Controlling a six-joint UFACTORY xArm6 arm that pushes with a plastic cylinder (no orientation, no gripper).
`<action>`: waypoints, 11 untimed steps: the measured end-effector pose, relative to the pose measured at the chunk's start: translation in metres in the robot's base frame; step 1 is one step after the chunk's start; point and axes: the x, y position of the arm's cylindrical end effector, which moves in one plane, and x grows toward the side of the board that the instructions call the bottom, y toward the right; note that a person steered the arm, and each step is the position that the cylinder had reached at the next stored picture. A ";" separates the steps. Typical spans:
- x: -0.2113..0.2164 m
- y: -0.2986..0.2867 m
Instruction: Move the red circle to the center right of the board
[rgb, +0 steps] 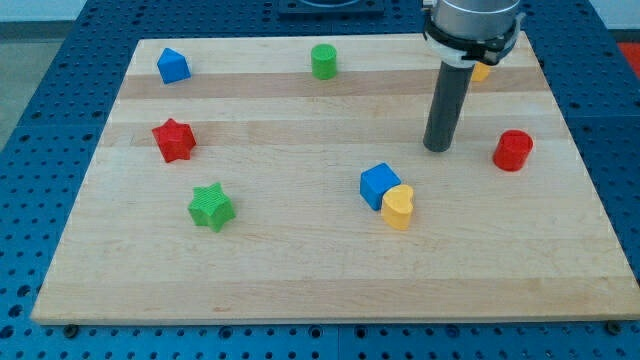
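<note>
The red circle (512, 150), a short red cylinder, stands near the view's right edge of the wooden board (300, 280), about mid-height. My tip (437, 148) rests on the board to the left of the red circle, with a clear gap between them. A blue cube (379, 186) and a yellow heart block (398, 207) sit touching each other below and left of my tip.
A red star (174, 139) and a green star (211, 207) lie on the view's left. A blue triangular block (173, 66) is at top left, a green cylinder (324, 61) at top middle. A yellow block (482, 71) peeks out behind the rod's mount.
</note>
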 end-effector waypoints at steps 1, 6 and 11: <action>0.002 0.002; 0.084 0.085; 0.025 0.080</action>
